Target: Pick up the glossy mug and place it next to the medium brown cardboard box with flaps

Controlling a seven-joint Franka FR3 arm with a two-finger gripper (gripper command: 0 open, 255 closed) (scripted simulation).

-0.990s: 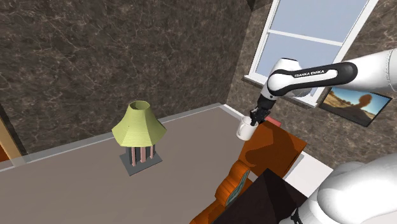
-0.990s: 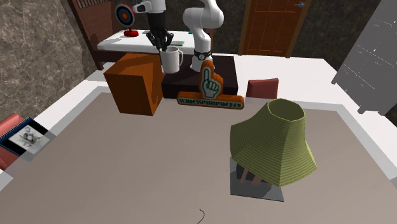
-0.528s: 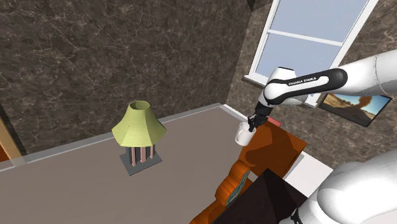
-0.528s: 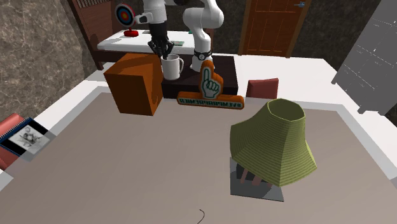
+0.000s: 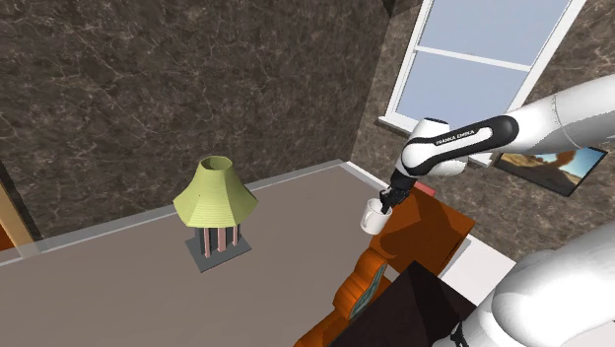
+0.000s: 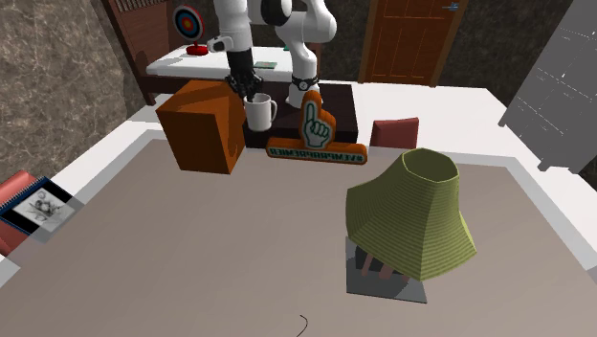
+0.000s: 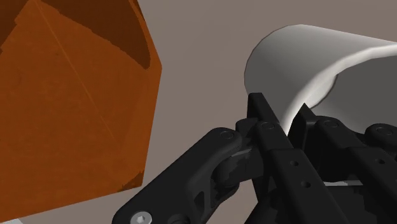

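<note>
Grasping a glossy white mug (image 5: pixel 372 217) by its rim with the black gripper (image 5: pixel 385 199), fingers clenched on the wall, 1 inside the cup and 1 outside. Hanging upright just beside the orange-brown cardboard box (image 5: pixel 426 230), at that box's right side in the second exterior view, with the handle turned away from the box toward a green foam-finger sign (image 6: pixel 314 129). Cannot tell whether the mug's base touches the grey-brown table (image 6: pixel 191 249) or is just clear of it. Placed at the far edge of the table in that view, box and mug alike, in front of the dark stand (image 6: pixel 337 103). Well apart, near and to the right: 1 yellow-green lamp (image 6: pixel 413 215) on a small grey base.
</note>
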